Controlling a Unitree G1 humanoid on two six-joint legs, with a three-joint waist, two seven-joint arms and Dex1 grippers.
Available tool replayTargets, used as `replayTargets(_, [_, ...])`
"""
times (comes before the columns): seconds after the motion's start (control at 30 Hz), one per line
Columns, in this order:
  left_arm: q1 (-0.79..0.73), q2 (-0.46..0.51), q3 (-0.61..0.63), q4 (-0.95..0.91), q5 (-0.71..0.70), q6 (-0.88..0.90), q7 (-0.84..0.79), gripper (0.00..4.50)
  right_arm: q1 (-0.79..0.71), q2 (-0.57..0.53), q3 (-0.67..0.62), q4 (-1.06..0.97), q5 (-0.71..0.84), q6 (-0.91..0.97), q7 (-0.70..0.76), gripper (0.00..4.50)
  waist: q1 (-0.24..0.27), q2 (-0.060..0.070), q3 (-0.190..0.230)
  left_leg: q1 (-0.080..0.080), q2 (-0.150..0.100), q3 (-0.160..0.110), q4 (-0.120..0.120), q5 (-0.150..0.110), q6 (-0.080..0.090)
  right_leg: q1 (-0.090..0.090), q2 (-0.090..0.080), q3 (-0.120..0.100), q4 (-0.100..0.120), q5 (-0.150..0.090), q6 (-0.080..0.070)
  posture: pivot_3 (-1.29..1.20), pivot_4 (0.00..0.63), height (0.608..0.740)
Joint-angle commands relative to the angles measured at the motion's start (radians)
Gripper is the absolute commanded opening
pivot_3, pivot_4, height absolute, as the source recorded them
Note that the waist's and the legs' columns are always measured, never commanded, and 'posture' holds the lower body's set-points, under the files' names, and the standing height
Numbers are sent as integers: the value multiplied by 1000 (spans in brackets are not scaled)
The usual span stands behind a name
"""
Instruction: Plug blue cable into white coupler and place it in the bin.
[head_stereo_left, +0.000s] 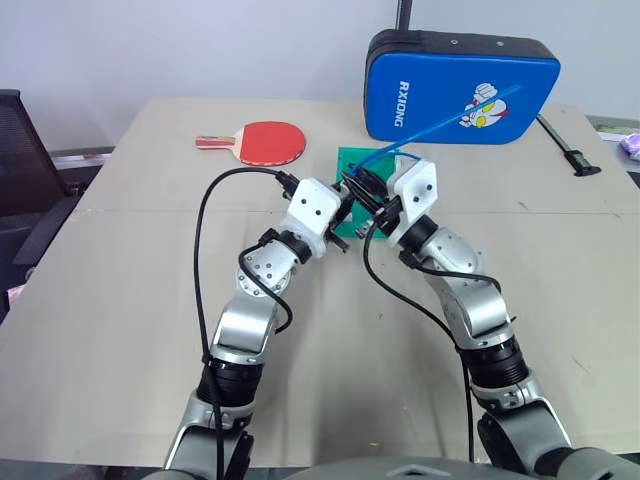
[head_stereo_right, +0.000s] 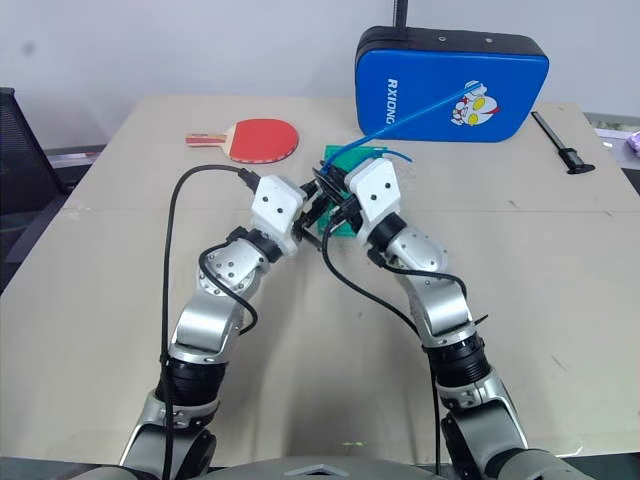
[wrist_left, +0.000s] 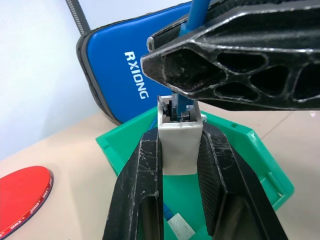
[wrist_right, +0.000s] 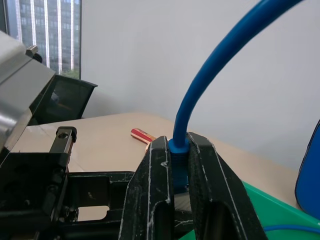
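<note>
I see both grippers meet just above the bin (head_stereo_left: 350, 160), so its open top is partly covered by them. Behind the bin the blue case (head_stereo_left: 460, 85) stands close and blocks the way further back. The paddle (head_stereo_left: 262, 142) lies just left of the bin on the worktop (head_stereo_left: 120, 300). The near worktop, on both sides of my arms, is bare and free to pass.

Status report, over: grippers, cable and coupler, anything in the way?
Left gripper shut on white coupler. Right gripper shut on blue cable, plug at coupler socket, above green bin. Nothing blocking.
</note>
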Motion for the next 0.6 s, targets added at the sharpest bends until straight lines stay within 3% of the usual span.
replayTargets(0.03, [-35,13,6,-58,-23,-43,-18,1446,-3,-14,-11,16,0,-14,11,0,0,0,0,0,0,0,0,0,0,0,0,0,0,0,0,0,150,681])
replayTargets(0.2, [-10,50,56,-91,-70,10,-44,3589,-39,-38,-18,54,-6,-19,21,0,0,0,0,0,0,0,0,0,0,0,0,0,1,0,0,0,150,681])
replayTargets(0.33, [38,117,145,-191,-168,134,-88,3589,-107,-55,-57,110,13,32,18,0,-17,0,0,-1,2,0,0,0,0,-2,0,0,1,0,0,0,150,681])
replayTargets(0.47, [17,205,253,-293,-346,397,-135,3589,-235,-77,-122,200,115,216,74,0,-22,-1,1,-3,3,-1,1,0,-1,-4,0,0,2,0,0,0,150,681])
replayTargets(0.6, [-19,319,320,-330,-481,593,-181,3589,-410,-89,-198,416,163,339,78,0,-23,-1,1,-3,3,-2,1,1,-1,-4,0,-1,2,0,0,0,150,681])
